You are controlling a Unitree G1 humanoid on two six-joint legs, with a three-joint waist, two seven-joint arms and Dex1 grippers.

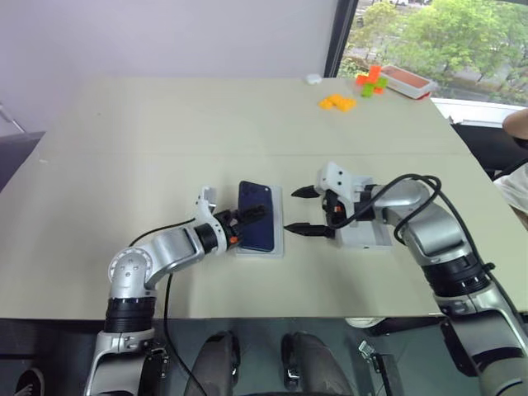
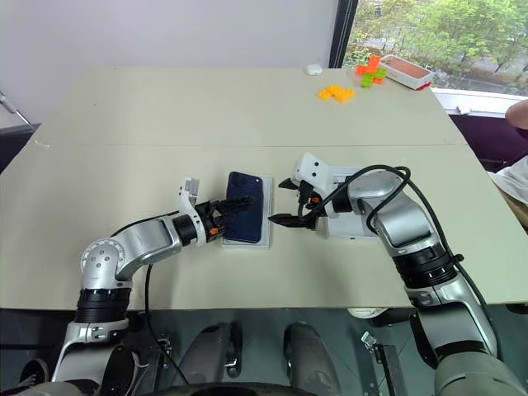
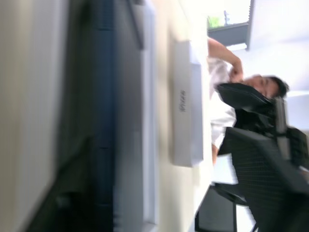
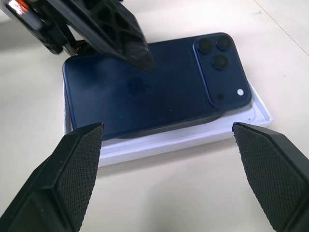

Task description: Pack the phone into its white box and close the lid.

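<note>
The dark blue phone (image 1: 256, 216) lies back-up but askew over the shallow white box (image 4: 169, 140), its camera cluster at the far end. My left gripper (image 1: 247, 223) reaches in from the left, open, with one black finger (image 4: 130, 43) slanting over the phone's back. My right gripper (image 1: 293, 210) hangs just right of the box, open wide, with nothing between its fingers. The white lid (image 2: 346, 227) rests on the table under my right wrist, partly hidden by the arm and its cable.
Orange blocks (image 1: 337, 102), orange and green blocks (image 1: 370, 81), a red and white tray (image 1: 407, 81) and a small white object (image 1: 313, 79) sit at the table's far right. A person (image 1: 518, 157) is beside the right edge.
</note>
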